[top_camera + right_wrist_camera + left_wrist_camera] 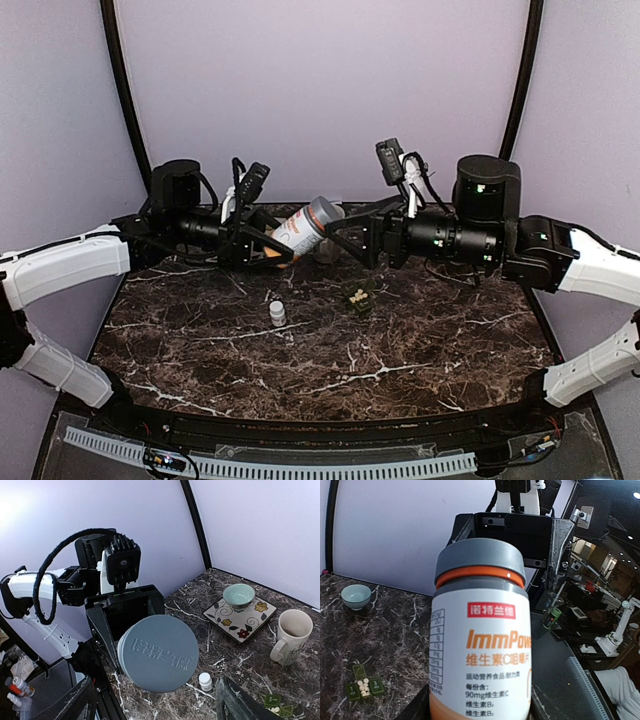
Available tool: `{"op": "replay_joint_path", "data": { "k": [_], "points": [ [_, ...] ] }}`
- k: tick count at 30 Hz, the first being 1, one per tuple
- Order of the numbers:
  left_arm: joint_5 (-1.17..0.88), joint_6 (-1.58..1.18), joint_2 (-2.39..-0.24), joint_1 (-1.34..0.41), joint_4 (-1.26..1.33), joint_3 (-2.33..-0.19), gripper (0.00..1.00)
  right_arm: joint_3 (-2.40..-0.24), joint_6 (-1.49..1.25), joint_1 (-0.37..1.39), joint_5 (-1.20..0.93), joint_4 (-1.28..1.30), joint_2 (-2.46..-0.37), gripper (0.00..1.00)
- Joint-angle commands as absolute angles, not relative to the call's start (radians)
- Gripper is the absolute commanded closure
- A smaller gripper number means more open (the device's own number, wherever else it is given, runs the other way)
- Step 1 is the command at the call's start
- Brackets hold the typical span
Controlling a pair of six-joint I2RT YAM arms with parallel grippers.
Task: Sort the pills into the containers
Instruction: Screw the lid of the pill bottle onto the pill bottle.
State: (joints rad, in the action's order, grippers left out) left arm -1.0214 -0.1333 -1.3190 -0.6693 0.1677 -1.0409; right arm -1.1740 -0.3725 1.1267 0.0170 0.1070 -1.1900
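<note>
Nearest on the marble table (200, 340) stands a small white bottle (277, 313), upright. Just beyond it and to its right lies the dark green pill box (357, 298), flat on the table between the two arms. Pale pills (356, 294) sit heaped in its middle compartment. From above it is too small to tell which way its long side runs. In the left wrist view the row of compartments runs roughly across the picture, with one lid standing open. In the right wrist view the lower edge cuts the box off.

Above and behind it, the left claw (280, 246) is clamped on the body of a big bottle (300, 228) held off the table. The bottle's long axis slants up from left to right, its grey cap (158, 653) pointing at the right arm. The right claw (335, 235) has its fingers spread wide apart near the cap. Whether they touch it I cannot tell.

Farthest off, seen clearly only from the wrists, a pale green bowl (238, 595) rests on a flowered plate (220, 614), with a cream mug (291, 635) beside them.
</note>
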Motion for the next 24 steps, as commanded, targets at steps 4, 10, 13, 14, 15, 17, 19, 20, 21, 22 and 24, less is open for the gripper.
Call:
{"op": "replay_joint_path", "data": {
  "k": [4,10,13,14,15,17,19,20,21,22,24],
  "points": [
    [-1.206,-0.200,-1.346,-0.664,0.175,-1.100,1.00,-1.184,-0.279,1.111,-0.055,0.088,-1.191,0.18],
    [-1.253,-0.223,-1.366,-0.665,0.175,-1.108,1.00,-1.180,-0.279,1.097,-0.099,0.073,-1.199,0.19],
    [-1.265,-0.232,-1.374,-0.665,0.178,-1.111,1.00,-1.181,-0.280,1.094,-0.118,0.067,-1.207,0.20],
    [-1.266,-0.233,-1.376,-0.665,0.177,-1.111,1.00,-1.181,-0.281,1.093,-0.125,0.065,-1.210,0.20],
    [-1.268,-0.233,-1.377,-0.665,0.177,-1.111,1.00,-1.183,-0.283,1.091,-0.133,0.062,-1.211,0.20],
    [-1.274,-0.236,-1.381,-0.664,0.175,-1.113,1.00,-1.189,-0.285,1.089,-0.150,0.059,-1.217,0.21],
    [-1.277,-0.236,-1.384,-0.665,0.174,-1.115,1.00,-1.194,-0.287,1.089,-0.162,0.054,-1.223,0.22],
    [-1.277,-0.238,-1.385,-0.665,0.176,-1.117,1.00,-1.197,-0.288,1.088,-0.167,0.054,-1.227,0.22],
    [-1.279,-0.240,-1.388,-0.665,0.175,-1.117,1.00,-1.201,-0.288,1.087,-0.172,0.053,-1.231,0.22],
    [-1.280,-0.239,-1.389,-0.665,0.173,-1.119,1.00,-1.206,-0.289,1.086,-0.178,0.054,-1.236,0.22],
    [-1.285,-0.240,-1.392,-0.666,0.171,-1.121,1.00,-1.211,-0.288,1.085,-0.190,0.052,-1.244,0.24]
  ]
}}
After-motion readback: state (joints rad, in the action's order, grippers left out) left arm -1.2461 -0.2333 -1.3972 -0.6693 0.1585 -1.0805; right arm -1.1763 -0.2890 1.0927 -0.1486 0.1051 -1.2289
